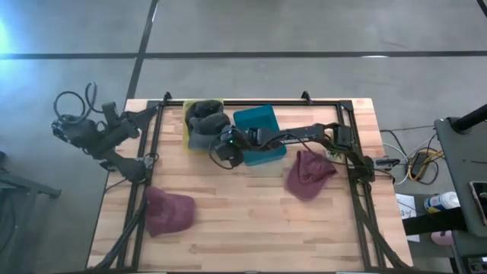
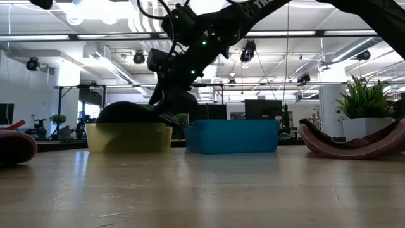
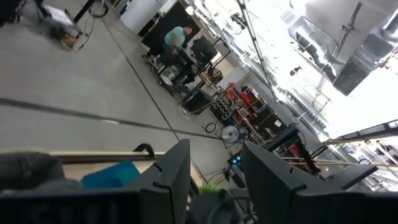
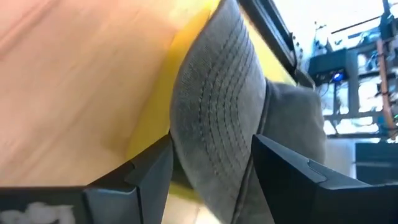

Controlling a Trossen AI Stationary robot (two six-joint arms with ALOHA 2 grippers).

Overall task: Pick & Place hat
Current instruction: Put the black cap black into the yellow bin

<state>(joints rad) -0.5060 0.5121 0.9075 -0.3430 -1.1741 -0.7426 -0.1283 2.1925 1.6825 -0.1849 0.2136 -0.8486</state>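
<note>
**Right arm reaching for grey cap at yellow bin**

The right gripper [image 4: 211,165] is reaching across the teal bin [image 1: 257,122] with its fingers open around the brim of a grey cap [image 4: 217,112], which is lying in the yellow bin [image 1: 190,114] at the table's [image 1: 243,221] far edge. Two maroon caps [image 1: 169,211] [image 1: 307,173] are sitting on the wood, well apart. The left gripper [image 3: 214,171] is moving off the table's left corner, fingers parted and empty.

We see a grey cap [image 1: 204,125] with rows of stitching in a yellow bin [image 1: 188,128], a teal bin [image 1: 259,122] beside it, and two maroon caps [image 1: 169,211] [image 1: 307,174] on the pale wooden table [image 1: 251,221]
</note>
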